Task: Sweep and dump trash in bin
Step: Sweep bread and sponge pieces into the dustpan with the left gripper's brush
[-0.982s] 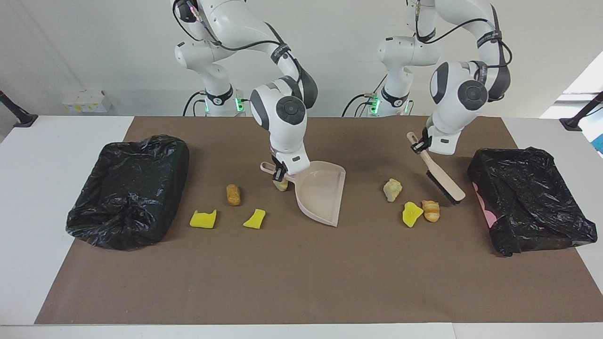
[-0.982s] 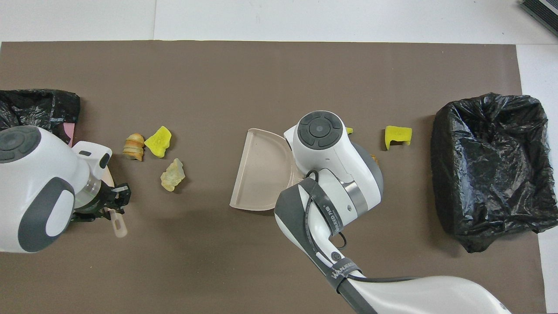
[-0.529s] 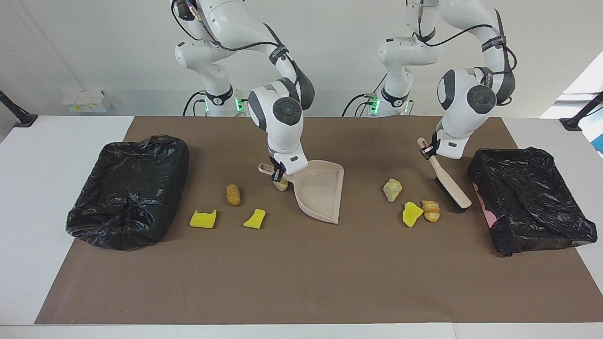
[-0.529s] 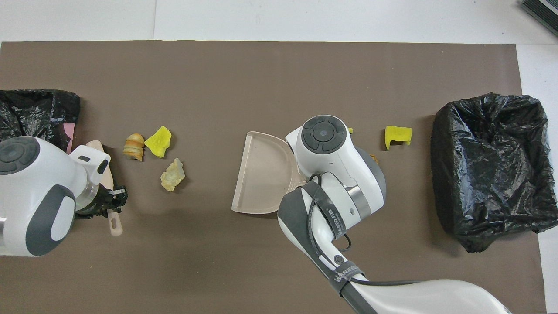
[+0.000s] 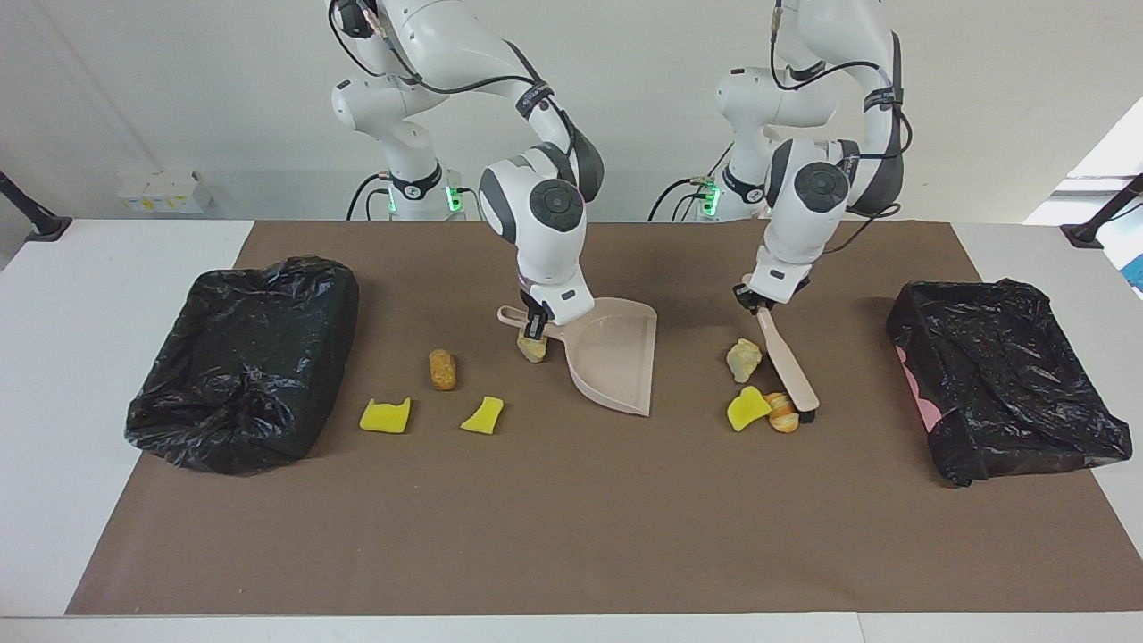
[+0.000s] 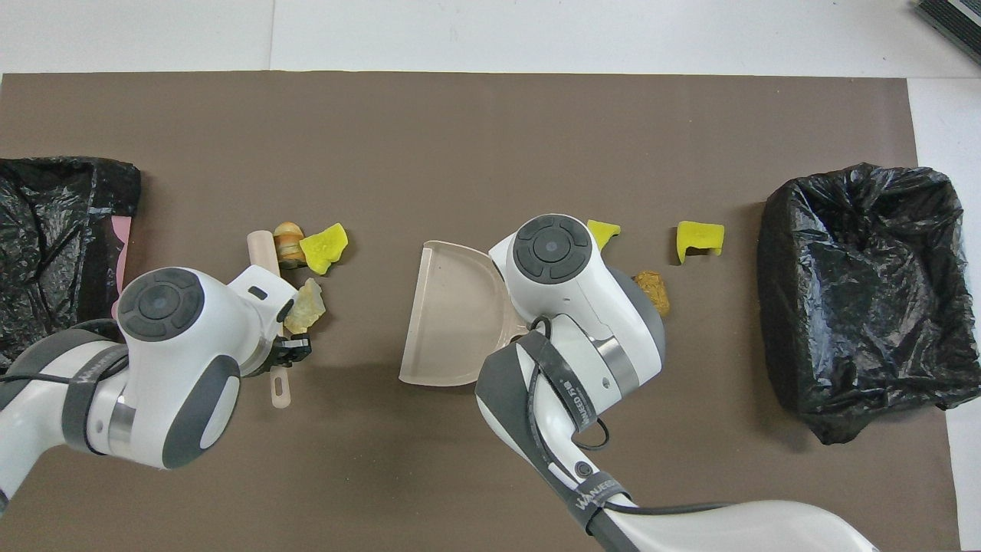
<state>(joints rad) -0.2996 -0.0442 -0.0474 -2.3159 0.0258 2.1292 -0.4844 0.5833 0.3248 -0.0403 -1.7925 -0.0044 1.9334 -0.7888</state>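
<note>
Gripping the brush by its handle, left claw pressed tight around it, over the brown mat toward the left arm's end of the table. Brush slanting down away from the robots, bristle end on the mat touching an orange-brown bread-like piece. Just beside that piece, a yellow sponge chunk, the two touching. Slightly nearer the robots, a pale stone-like lump, close against the brush handle.

Pinching the dustpan by its handle near the middle of the mat, right claw clamped shut on it. Dustpan's open mouth facing the left arm's end of the table, toward the brush and its cluster, well apart from them. Under the right claw, beside the dustpan handle, another pale lump.

Lying toward the right arm's end: an orange-brown piece, and farther from the robots two yellow sponge chunks, apart from one another.

Sitting at each end of the mat, a bin lined with black plastic: one at the right arm's end, one at the left arm's end. None of the trash seen in either.
</note>
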